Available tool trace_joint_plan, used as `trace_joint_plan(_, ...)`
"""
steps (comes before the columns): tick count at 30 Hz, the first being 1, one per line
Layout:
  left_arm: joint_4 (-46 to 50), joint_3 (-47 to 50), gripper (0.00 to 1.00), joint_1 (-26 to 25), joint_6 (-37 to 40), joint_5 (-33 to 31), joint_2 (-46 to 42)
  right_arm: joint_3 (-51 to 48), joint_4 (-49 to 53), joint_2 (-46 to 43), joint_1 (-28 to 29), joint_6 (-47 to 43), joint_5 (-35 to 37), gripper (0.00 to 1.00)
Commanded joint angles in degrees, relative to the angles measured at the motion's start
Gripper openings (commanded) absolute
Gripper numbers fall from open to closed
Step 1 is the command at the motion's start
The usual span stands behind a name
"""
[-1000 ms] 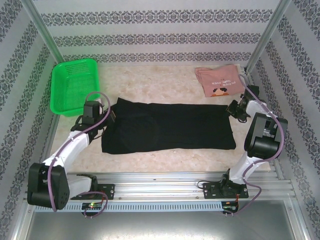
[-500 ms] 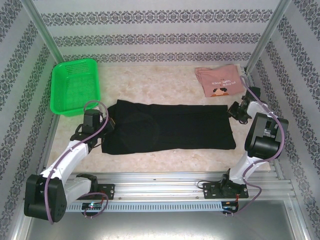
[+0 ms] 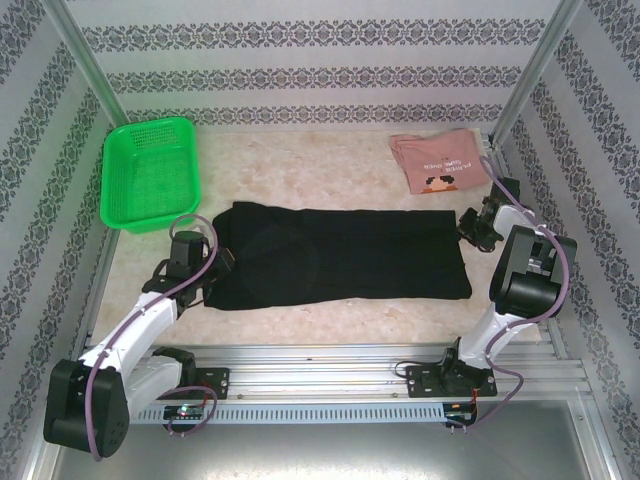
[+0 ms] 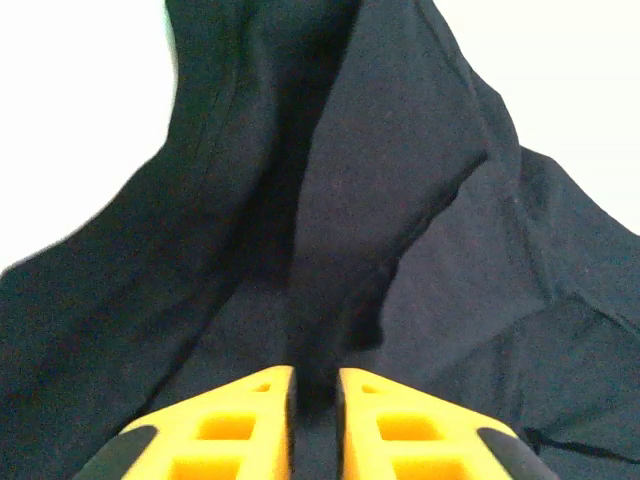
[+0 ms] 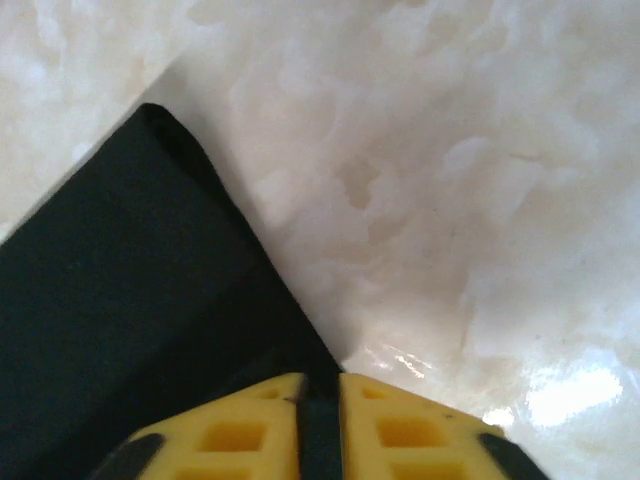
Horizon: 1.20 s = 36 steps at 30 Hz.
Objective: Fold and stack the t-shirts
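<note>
The black t-shirt (image 3: pixel 340 252) lies stretched in a long band across the middle of the table. My left gripper (image 3: pixel 212 262) is opening at its left end, and a pinched ridge of black cloth (image 4: pixel 330 230) runs up from between the yellow fingers (image 4: pixel 240 420). My right gripper (image 3: pixel 466 222) is opening at the shirt's upper right corner, where the dark edge (image 5: pixel 150 300) lies flat on the marble between the fingers (image 5: pixel 400 425). The pink t-shirt (image 3: pixel 440 160) lies folded at the back right, graphic up.
A green mesh basket (image 3: pixel 150 170) stands at the back left. Metal frame posts (image 3: pixel 525 75) rise at both back corners. Patterned walls close in the sides, and bare marble (image 3: pixel 330 165) lies behind the black shirt.
My left gripper has drawn toward the near edge with the shirt's left end, pulling that end in. The right gripper has barely moved.
</note>
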<state>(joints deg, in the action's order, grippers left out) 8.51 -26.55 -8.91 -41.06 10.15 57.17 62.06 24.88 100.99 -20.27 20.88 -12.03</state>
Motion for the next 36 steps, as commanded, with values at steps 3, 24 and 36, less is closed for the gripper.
trace_joint_plan(3, 1.7, 0.4, 0.42, -2.6, -2.5, 1.9, -3.2, -1.2, 2.9, -2.8, -1.9, 2.9, 0.7, 0.5)
trace_joint_plan(24, 27.6, -46.9, 0.64, -6.6, 29.5, 12.1, 40.9, -7.7, 5.4, -31.3, 20.5, 3.0, -26.4, 0.98)
trace_joint_plan(36, 30.6, -57.9, 0.58, -6.6, 34.1, 6.2, 55.9, -9.1, 7.3, -33.1, 20.8, 2.9, -26.2, 0.98)
